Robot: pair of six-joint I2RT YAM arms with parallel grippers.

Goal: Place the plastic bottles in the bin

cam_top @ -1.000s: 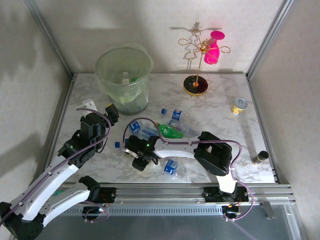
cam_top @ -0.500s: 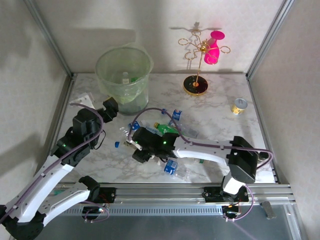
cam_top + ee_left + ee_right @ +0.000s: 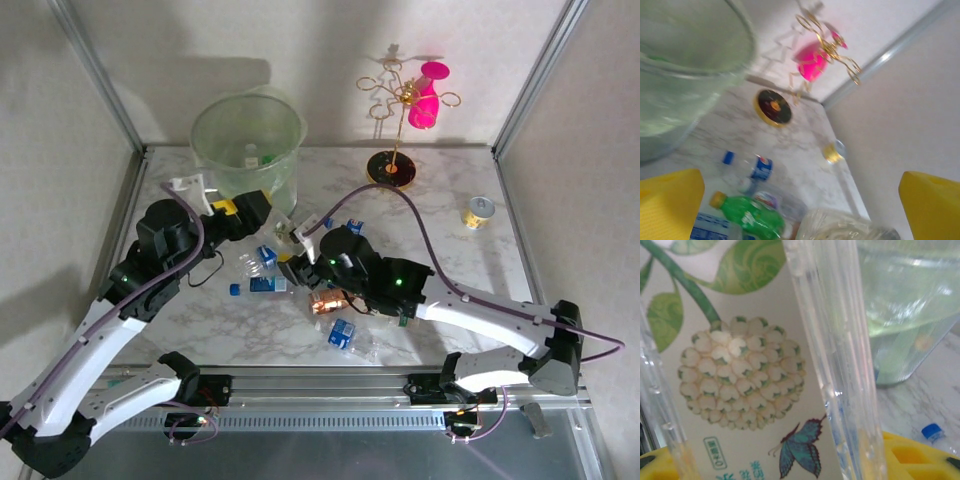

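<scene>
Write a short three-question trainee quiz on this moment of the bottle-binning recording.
1. True or false: the right gripper is shut on a clear plastic bottle with a flower-and-butterfly label.
2. The pink plastic cup is: A) lying on the marble table; B) hanging on the gold wire stand; C) standing beside the silver can.
3. Fill in: the left gripper, near the round pale-green translucent bin, is ____.
Key: 1 true; 2 B; 3 open.
</scene>
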